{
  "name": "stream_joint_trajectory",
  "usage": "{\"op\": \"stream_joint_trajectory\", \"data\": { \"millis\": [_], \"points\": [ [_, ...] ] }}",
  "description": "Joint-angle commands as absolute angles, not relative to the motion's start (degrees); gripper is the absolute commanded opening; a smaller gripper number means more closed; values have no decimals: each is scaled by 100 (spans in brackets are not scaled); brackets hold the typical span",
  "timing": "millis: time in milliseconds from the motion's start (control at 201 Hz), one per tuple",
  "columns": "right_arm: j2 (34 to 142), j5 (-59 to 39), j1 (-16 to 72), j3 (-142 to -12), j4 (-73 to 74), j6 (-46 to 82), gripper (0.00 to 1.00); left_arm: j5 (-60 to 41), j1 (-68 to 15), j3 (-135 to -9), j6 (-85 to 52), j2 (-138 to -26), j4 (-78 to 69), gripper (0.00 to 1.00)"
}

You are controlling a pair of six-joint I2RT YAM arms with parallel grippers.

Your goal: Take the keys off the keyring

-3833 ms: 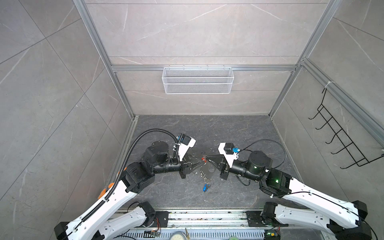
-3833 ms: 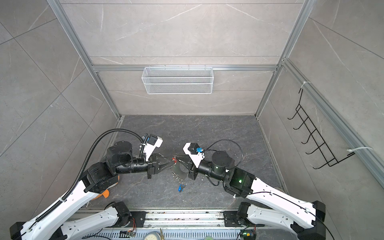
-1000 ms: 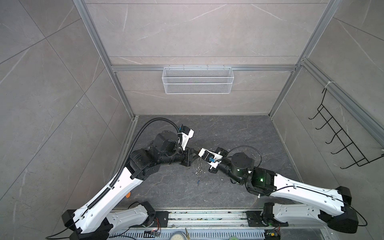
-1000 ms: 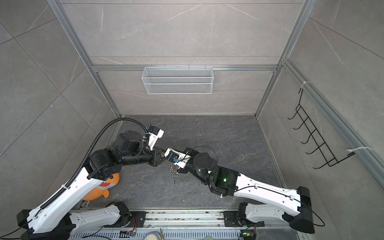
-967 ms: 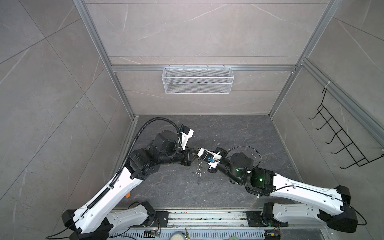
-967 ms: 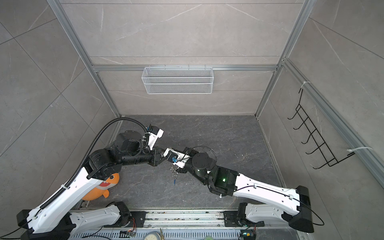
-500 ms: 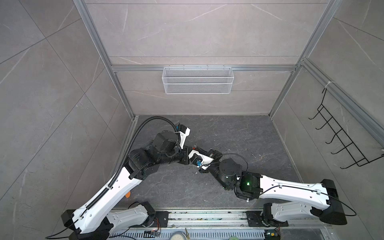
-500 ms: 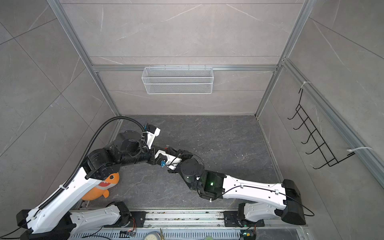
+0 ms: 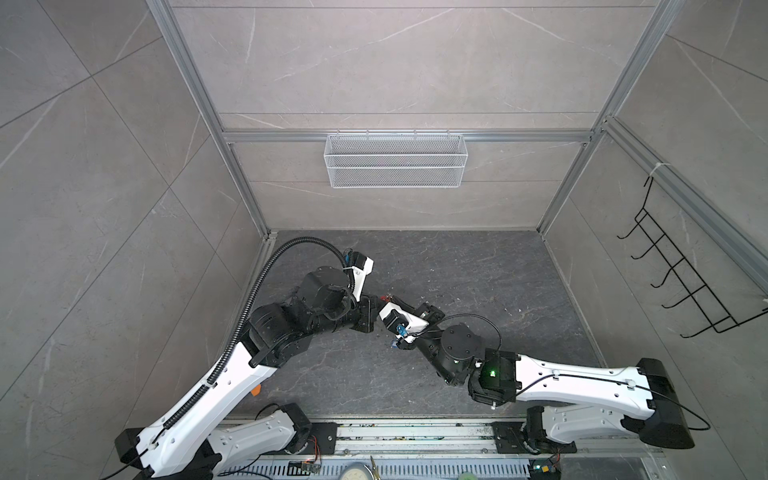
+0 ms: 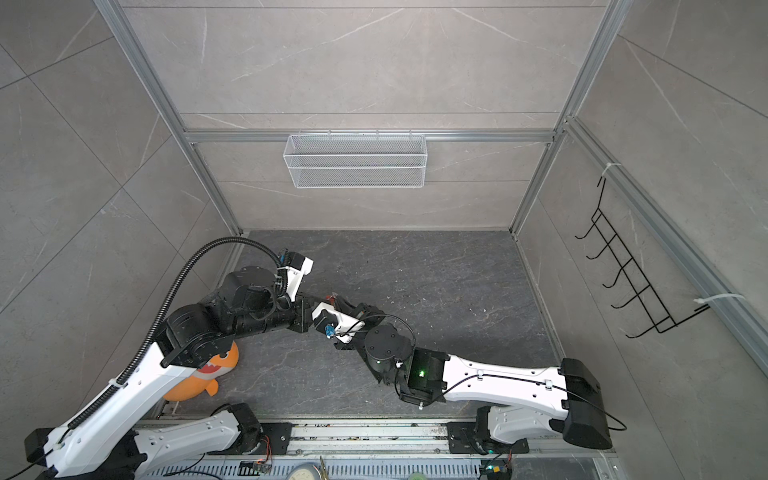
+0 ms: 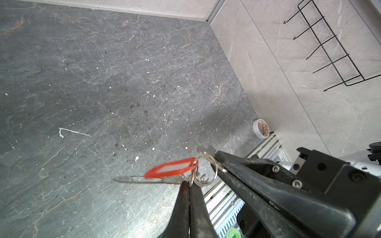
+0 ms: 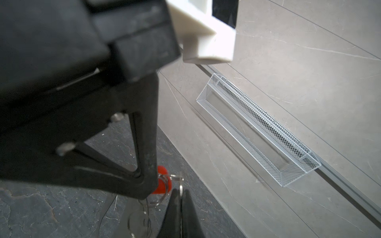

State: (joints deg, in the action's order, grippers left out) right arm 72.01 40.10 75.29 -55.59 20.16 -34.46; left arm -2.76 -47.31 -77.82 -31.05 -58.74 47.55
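My left gripper (image 11: 190, 184) is pressed together on the chain of the keyring (image 11: 200, 179). My right gripper (image 11: 216, 159), almost tip to tip with it, pinches the red-tagged key (image 11: 205, 154) by its silver head. The red tag (image 11: 172, 170) juts out beside them, and all of it is held clear above the dark tabletop (image 9: 457, 266), left of its middle.

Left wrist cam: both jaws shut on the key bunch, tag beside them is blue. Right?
Not quite. The tag beside them is red, not blue; the left wrist view shows it. The rest holds: left gripper and right gripper both have jaws shut on the key bunch.
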Motion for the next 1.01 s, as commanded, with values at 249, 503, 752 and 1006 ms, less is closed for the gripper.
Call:
{"op": "stream_joint_trajectory", "data": {
  "millis": [249, 503, 752, 1006],
  "points": [
    [6650, 4125, 7554, -5134, 2484, -2826, 0, 255, -4642, -7625, -2857, -5620, 4790, 0],
    [6452, 3981, 7561, -4871, 2376, -2537, 0, 122, -4644, -7421, -2669, -5465, 4499, 0],
    [6328, 3783, 7607, -4653, 2300, -2326, 0, 248, -4642, -7169, -2567, -5246, 4104, 0],
    [6315, 3681, 7716, -4533, 2195, -2173, 0, 595, -4645, -6925, -2599, -5016, 3757, 0]
  ]
}}
